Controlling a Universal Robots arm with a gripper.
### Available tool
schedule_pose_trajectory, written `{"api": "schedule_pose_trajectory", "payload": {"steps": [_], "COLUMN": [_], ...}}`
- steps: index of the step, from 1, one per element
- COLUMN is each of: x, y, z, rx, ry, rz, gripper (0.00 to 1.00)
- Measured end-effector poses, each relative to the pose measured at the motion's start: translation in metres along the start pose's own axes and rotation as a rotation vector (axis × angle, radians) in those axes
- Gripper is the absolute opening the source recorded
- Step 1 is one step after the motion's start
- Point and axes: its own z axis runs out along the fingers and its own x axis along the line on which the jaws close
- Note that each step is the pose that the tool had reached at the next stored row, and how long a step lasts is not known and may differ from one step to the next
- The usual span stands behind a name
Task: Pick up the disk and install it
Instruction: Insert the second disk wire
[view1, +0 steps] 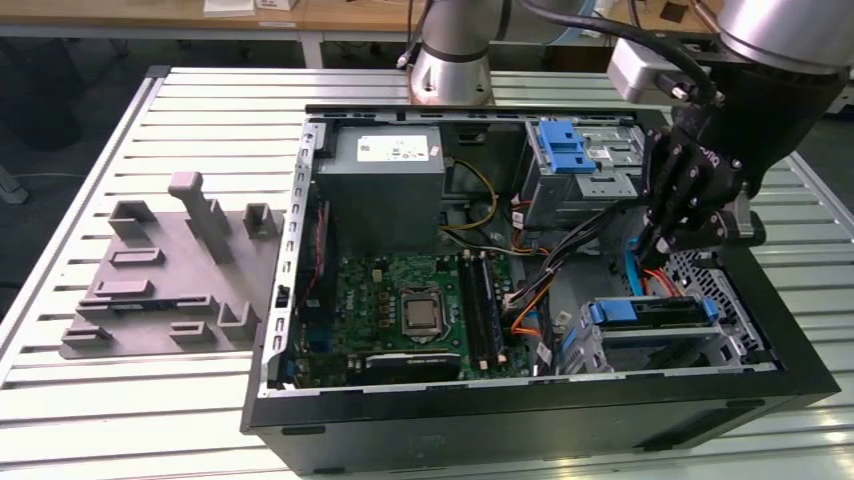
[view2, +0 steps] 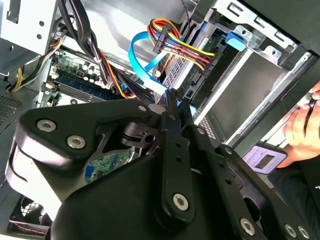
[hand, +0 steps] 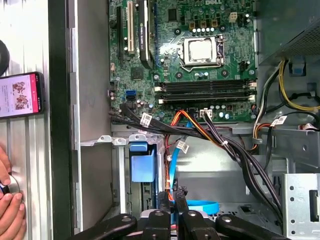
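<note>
We hold our gripper (view1: 663, 250), fingers pinched together w/ the light blue flat cable in them, just above the disk (view1: 643, 312): stiff, heavyish, fragile, so grab its blue frame edges.

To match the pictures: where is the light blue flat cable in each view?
Exterior view: the blue cable drops beside the gripper, at the exterior view's right.
Second wrist view: it loops beside the coloured wires.
First wrist view: it runs toward the gripper.
Shared landmark: the gripper.
</note>
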Motion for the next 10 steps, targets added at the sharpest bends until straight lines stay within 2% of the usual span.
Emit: {"api": "schedule_pose_trajectory", "payload": {"steps": [2, 3, 4, 6, 7, 8, 10], "x": [-0.0001, 0.0, 0.0002, 0.0009, 0.0016, 0.0025, 0.0047], "y": [-0.0002, -0.0004, -0.0005, -0.0006, -0.0006, -0.0007, -0.0009], "z": [0.0004, 0.0006, 0.0007, 0.0008, 0.001, 0.0015, 0.0026], "rx": [0.0, -0.0002, -0.0008, -0.0028, -0.0036, -0.004, -0.0042], "ry": [0.0, -0.0026, -0.0133, -0.0488, -0.0634, -0.0723, -0.0757], "rz": [0.0, 0.0, -0.001, -0.001, -0.002, -0.002, -0.002], "gripper": [0.16, 0.16, 0.16, 0.16, 0.16, 0.16, 0.16]}}
